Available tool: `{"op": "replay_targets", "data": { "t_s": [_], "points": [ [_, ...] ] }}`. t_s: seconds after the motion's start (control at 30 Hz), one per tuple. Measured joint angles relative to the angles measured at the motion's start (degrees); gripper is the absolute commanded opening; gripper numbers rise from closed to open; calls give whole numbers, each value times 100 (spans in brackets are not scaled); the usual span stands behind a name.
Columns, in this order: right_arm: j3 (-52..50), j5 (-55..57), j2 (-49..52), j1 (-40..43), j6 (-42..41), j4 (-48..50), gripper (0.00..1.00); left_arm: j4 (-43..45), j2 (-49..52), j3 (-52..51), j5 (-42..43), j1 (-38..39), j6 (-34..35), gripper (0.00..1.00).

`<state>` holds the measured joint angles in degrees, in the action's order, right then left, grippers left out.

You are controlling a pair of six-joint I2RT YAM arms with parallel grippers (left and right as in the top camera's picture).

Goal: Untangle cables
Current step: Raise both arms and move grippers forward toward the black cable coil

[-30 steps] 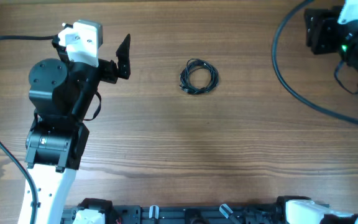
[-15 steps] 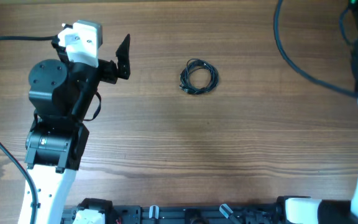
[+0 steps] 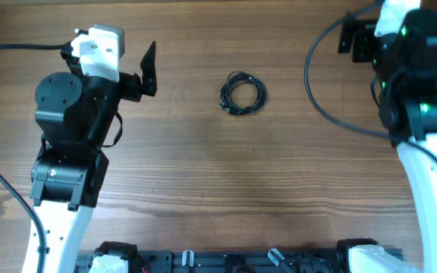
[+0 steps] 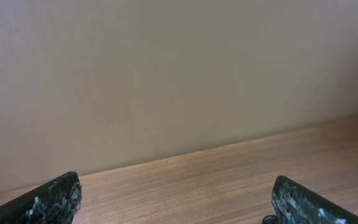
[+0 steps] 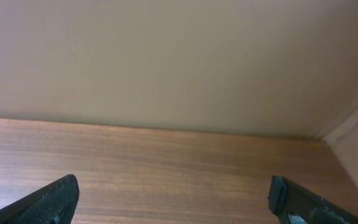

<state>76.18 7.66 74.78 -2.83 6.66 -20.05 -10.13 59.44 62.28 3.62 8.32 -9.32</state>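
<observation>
The cables (image 3: pixel 242 93) lie as one small coil of thin black wire on the wooden table (image 3: pixel 226 182), at the upper middle of the overhead view. My left gripper (image 3: pixel 152 67) is to the left of the coil and apart from it. Its fingers stand wide open in the left wrist view (image 4: pixel 176 182), with wood, the beige wall and a bit of the coil between them. My right gripper (image 3: pixel 353 38) is at the far right, well away from the coil. It is open too (image 5: pixel 173 183) and holds nothing. Both wrist cameras face the beige wall.
A thick black arm cable (image 3: pixel 315 95) loops over the table between the coil and the right arm (image 3: pixel 412 68). The left arm's bulky body (image 3: pixel 70 129) fills the left side. A black rail (image 3: pixel 241 262) runs along the front edge.
The right arm swung out of view at the top right and came back, its gripper now further left. The left arm and the coil have not moved.
</observation>
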Motion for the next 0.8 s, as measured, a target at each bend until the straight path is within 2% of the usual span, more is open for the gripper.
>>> {"op": "replay_targets", "data": {
  "t_s": [0.23,0.57,0.8],
  "points": [
    [-717,114,-953,-9,-140,291,100,63,271,-83,-153,0,0,100],
    [-2791,146,-2474,-9,-144,929,100,756,269,-745,-208,0,282,100],
    [-3499,203,-3261,-9,-94,940,100,916,-127,-1161,-210,-2,348,100]
  ]
}}
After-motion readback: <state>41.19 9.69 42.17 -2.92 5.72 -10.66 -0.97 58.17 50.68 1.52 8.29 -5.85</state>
